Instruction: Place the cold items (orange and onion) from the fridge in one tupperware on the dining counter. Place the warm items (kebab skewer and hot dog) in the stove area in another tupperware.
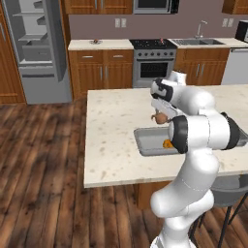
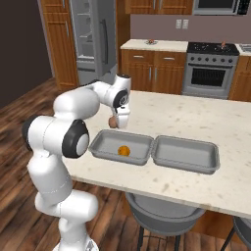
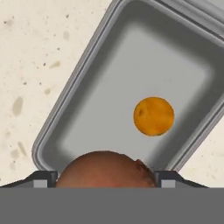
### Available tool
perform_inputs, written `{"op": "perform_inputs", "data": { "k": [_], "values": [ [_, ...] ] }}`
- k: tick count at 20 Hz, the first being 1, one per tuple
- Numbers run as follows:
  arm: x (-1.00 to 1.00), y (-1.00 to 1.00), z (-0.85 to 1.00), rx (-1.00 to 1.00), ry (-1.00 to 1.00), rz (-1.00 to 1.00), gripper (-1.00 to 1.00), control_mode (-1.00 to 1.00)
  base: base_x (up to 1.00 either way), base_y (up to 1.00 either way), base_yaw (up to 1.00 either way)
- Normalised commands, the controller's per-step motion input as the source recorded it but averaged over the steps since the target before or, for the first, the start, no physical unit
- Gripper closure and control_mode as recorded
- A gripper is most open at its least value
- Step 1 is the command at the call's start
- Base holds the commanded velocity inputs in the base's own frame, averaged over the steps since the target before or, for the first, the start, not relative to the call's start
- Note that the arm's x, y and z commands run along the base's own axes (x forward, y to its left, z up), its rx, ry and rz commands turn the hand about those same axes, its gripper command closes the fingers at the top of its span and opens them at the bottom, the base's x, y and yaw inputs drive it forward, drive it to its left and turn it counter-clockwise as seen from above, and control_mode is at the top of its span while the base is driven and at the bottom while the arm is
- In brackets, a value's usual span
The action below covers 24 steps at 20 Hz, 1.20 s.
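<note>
Orange [image 3: 153,116] in left tupperware [image 2: 105,145]; onion [image 3: 104,169] in tool [image 2: 116,122], seemingly above rim.

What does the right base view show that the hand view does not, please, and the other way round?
Right base view alone: a second, empty tupperware beside the first, the fridge with its door open, the stove and the arm itself.

Hand view alone: a close look straight down, with the onion between the two dark finger tips and its lower part cut off by the picture's bottom.

Both: the onion held by the gripper above the near end of the first tupperware, the orange lying inside it, and the speckled counter.
</note>
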Motion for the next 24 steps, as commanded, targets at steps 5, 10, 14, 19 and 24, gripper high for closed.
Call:
{"op": "perform_inputs", "data": {
  "k": [5, 10, 14, 19, 24],
  "values": [
    [0.04, 0.04, -0.60, 0.00, -0.29, 0.03, 1.00, -1.00, 0.00, 0.00, 0.00],
    [0.10, 0.08, -0.62, -0.01, -0.21, 0.03, 1.00, -1.00, 0.00, 0.00, 0.00],
    [0.36, 0.07, -0.43, -0.06, -0.01, 0.04, 1.00, -1.00, 0.00, 0.00, 0.00],
    [0.64, 0.10, -0.27, -0.12, 0.16, 0.05, 1.00, -1.00, 0.00, 0.00, 0.00],
    [0.35, 0.01, -0.23, -0.09, 0.12, 0.07, 1.00, -1.00, 0.00, 0.00, 0.00]
  ]
}}
